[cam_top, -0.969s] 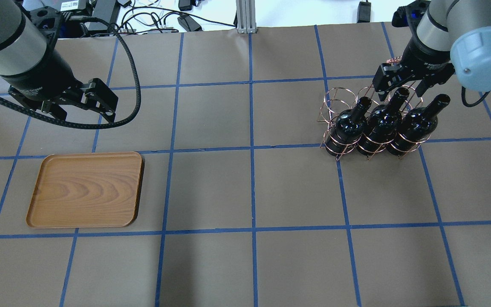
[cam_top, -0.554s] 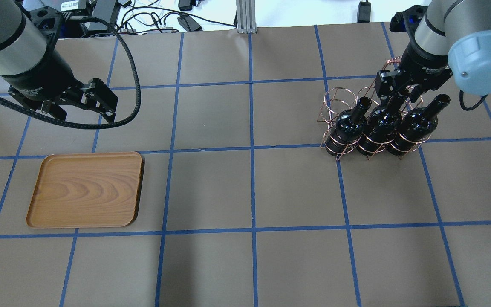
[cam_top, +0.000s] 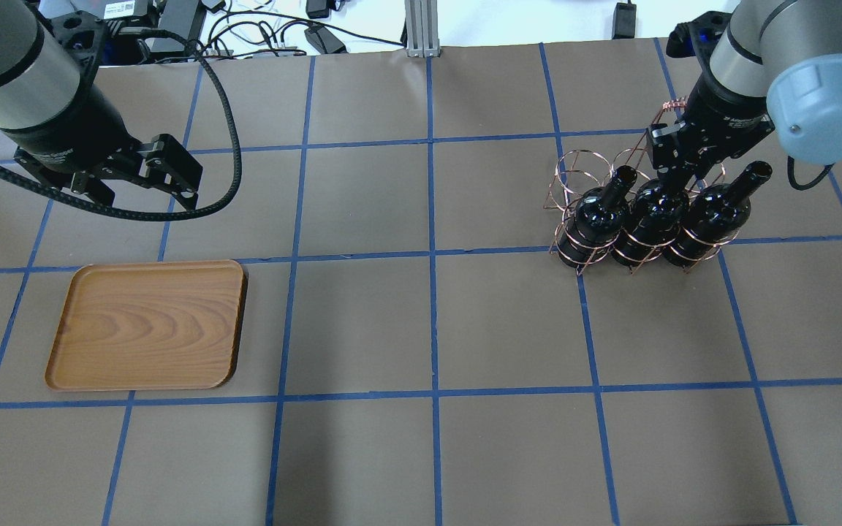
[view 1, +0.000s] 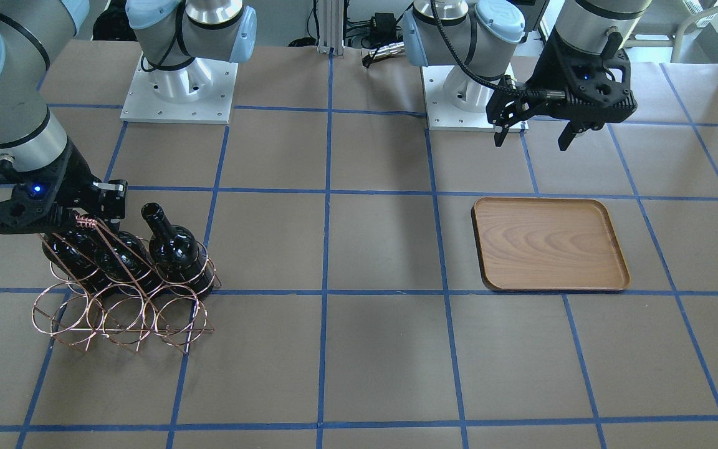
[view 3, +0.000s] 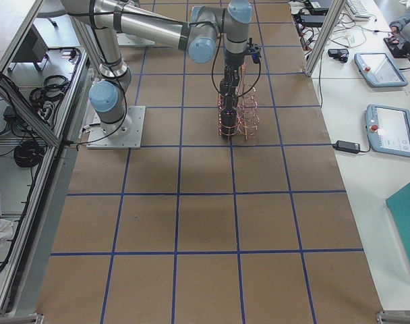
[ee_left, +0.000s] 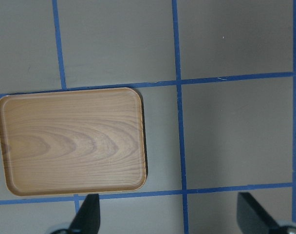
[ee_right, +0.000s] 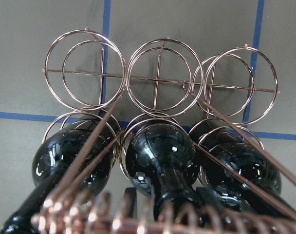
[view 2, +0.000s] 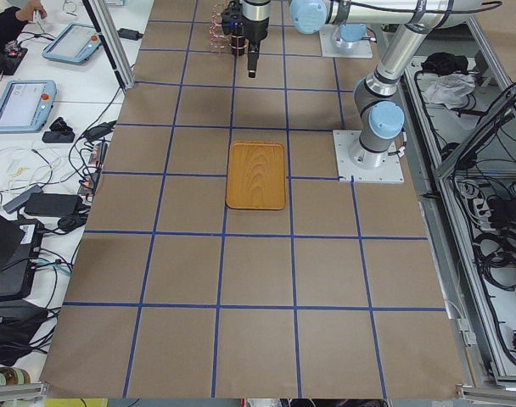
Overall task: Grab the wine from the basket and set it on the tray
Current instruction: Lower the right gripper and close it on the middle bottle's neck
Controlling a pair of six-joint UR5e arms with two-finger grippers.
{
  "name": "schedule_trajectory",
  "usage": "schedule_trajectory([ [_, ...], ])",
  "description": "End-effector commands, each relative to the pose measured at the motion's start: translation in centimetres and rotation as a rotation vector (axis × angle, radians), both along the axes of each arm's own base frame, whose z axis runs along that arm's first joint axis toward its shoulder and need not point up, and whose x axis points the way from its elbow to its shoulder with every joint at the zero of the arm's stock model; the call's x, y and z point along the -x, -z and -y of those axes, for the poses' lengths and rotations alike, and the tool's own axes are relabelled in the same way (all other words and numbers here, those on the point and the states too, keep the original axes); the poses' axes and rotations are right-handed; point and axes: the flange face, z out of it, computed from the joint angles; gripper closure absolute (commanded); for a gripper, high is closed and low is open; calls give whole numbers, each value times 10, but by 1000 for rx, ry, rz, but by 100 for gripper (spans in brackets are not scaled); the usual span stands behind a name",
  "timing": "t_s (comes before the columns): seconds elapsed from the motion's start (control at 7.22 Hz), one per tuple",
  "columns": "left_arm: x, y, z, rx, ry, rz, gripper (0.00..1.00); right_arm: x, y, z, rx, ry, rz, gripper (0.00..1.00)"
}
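Three near-black wine bottles stand in the copper wire basket at the right: left, middle, right. My right gripper is lowered over the middle bottle, with a finger on each side of its neck. The jaws look open, with a small gap on one side in the right wrist view. The basket's coiled handle crosses just under that camera. The wooden tray lies flat and bare at the left. My left gripper hangs open and empty beyond the tray, also in the left wrist view.
The basket's far row of rings holds no bottles. Brown paper with blue tape lines covers the table. Cables and boxes lie past the far edge. The two arm bases stand on the robot's side.
My right gripper has come down from above the middle bottle's mouth to around its neck. The left arm, the tray and the basket have not moved.
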Motion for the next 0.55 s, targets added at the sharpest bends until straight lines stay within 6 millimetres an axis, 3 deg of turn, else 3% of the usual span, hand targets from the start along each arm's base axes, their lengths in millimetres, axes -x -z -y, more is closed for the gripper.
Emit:
schedule_trajectory([
  [0.0,0,0,0,-1,0,0,0,0,-1,0,6,-5,-2,51],
  [0.42,0,1,0,-3,1,2,0,0,2,2,3,-3,0,52],
])
